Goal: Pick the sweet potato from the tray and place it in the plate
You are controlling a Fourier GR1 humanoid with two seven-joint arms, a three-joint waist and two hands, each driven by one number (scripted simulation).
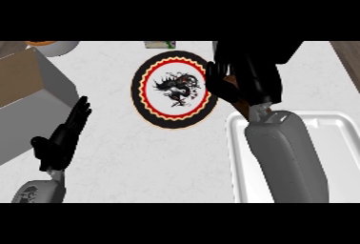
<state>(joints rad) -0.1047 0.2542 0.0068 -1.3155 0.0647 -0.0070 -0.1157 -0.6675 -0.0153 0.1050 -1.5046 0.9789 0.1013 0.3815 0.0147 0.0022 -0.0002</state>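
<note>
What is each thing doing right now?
Plate: flat on the counter, nothing on it.
Tray: flat on the counter; no food shows on its visible part.
Sweet potato: held at the plate's right edge.
Right hand: curled round the sweet potato.
Left hand: open, resting.

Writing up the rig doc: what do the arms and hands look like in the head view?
Both forearms are smooth grey shells, the right forearm broad and rounded, the left forearm showing only a stub with a dark round marking. Left hand and right hand are matte black, with slim fingers. No cables visible.
</note>
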